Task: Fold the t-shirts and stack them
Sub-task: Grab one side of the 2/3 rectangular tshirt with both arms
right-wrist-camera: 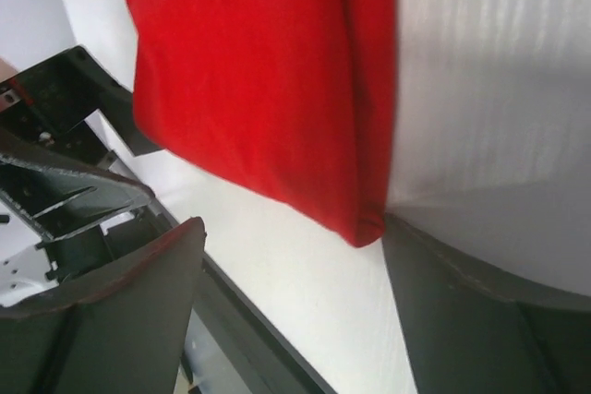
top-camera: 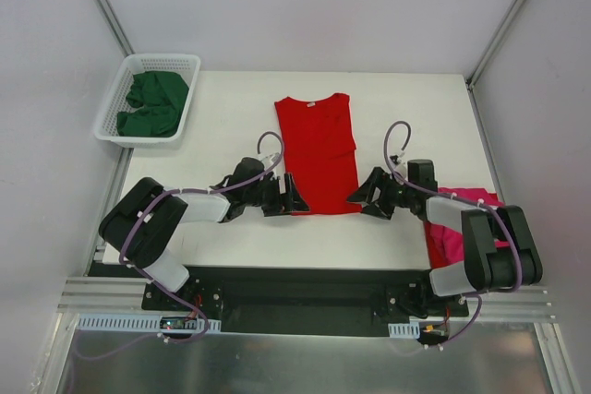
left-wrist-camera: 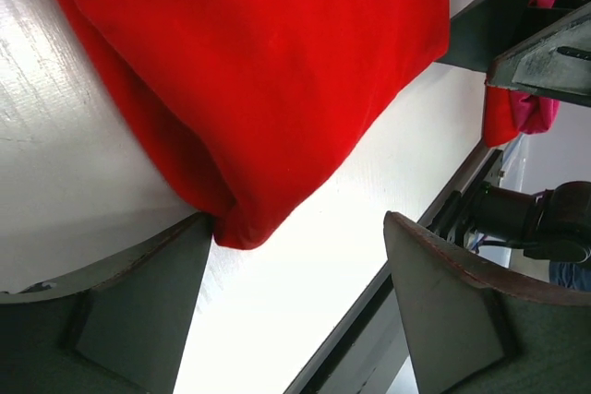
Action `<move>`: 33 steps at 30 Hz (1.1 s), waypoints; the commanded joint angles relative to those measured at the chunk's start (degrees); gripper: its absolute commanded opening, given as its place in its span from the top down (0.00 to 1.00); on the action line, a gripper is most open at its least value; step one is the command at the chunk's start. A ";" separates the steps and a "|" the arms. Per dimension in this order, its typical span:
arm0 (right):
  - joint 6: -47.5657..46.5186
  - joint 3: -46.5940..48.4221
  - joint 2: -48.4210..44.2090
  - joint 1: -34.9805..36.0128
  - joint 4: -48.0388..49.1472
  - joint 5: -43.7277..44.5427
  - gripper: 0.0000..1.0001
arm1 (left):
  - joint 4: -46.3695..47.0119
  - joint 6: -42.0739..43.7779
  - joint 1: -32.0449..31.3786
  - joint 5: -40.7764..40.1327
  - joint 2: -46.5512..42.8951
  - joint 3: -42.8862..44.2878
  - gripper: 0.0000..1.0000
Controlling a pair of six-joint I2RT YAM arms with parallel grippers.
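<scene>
Red t-shirt (top-camera: 317, 149) lay flat in the middle of the table (top-camera: 231, 126), and you had the left gripper (top-camera: 294, 198) and right gripper (top-camera: 358, 194) at its two near corners, both with jaws apart

Red t-shirt (top-camera: 319, 154) lies flat, folded narrow, in the middle; pink t-shirt (top-camera: 466, 197) crumpled at right; green t-shirts (top-camera: 152, 105) heaped in the basket (top-camera: 166, 59)

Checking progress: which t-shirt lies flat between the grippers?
The red t-shirt, spread out mid-table; the green ones are bunched in the basket, and the pink one is crumpled at the near right.
</scene>
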 commanded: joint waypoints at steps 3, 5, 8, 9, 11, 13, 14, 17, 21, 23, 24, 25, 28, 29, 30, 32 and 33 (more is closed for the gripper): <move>-1.50 -0.53 0.36 1.64 -2.26 6.01 0.35 | -8.53 2.36 -0.43 -4.18 1.51 -2.25 0.39; -1.51 -0.26 0.27 1.73 -2.26 6.10 0.37 | -8.71 2.36 -0.52 -4.26 1.51 -2.25 0.43; -1.51 0.26 0.79 2.08 -2.26 5.92 0.44 | -8.80 2.36 -0.52 -4.62 1.42 -2.25 0.47; -1.51 0.26 1.06 2.16 -2.26 6.01 0.47 | -8.97 2.44 -0.61 -4.79 1.42 -2.17 0.51; -1.59 0.35 1.15 2.60 -2.34 6.10 0.59 | -9.15 2.53 -0.70 -5.23 1.33 -2.25 0.59; -1.68 0.44 1.06 2.87 -2.26 6.44 0.70 | -9.24 2.62 -0.87 -5.23 1.42 -2.25 0.59; -1.77 0.35 1.06 2.95 -2.26 6.62 0.74 | -9.32 2.62 -0.87 -5.23 1.33 -2.25 0.60; -1.59 0.70 0.97 3.13 -2.17 6.71 0.84 | -9.32 2.62 -0.96 -5.41 1.42 -2.17 0.67; -1.42 1.23 1.06 3.39 -2.08 6.62 0.91 | -9.41 2.71 -1.05 -5.67 1.42 -2.08 0.87; -1.33 1.41 1.15 3.48 -2.08 6.45 0.96 | -9.59 2.79 -1.14 -5.76 1.42 -1.90 1.00; -1.33 1.49 1.06 3.40 -2.17 6.45 0.96 | -9.59 2.88 -1.05 -5.76 1.50 -1.90 1.00; -1.33 1.41 0.97 3.66 -2.17 6.53 0.96 | -9.68 2.88 -1.05 -5.93 1.42 -1.90 1.00; -1.15 1.23 0.45 4.18 -2.43 6.45 0.99 | -10.38 3.15 -1.22 -6.46 1.07 -1.90 1.00; -1.15 1.06 0.27 4.36 -2.52 6.53 0.99 | -10.55 3.32 -1.22 -6.81 0.54 -1.90 1.00; -0.98 0.88 -0.25 4.71 -2.52 6.71 0.99 | -11.08 3.41 -1.14 -6.99 0.19 -1.99 1.00; -0.72 0.44 -0.78 5.50 -2.69 7.32 0.99 | -11.78 3.67 -1.14 -7.69 -1.04 -2.17 1.00; -0.45 0.18 -1.05 5.85 -2.70 7.41 0.99 | -12.48 3.76 -1.14 -7.95 -1.48 -2.25 1.00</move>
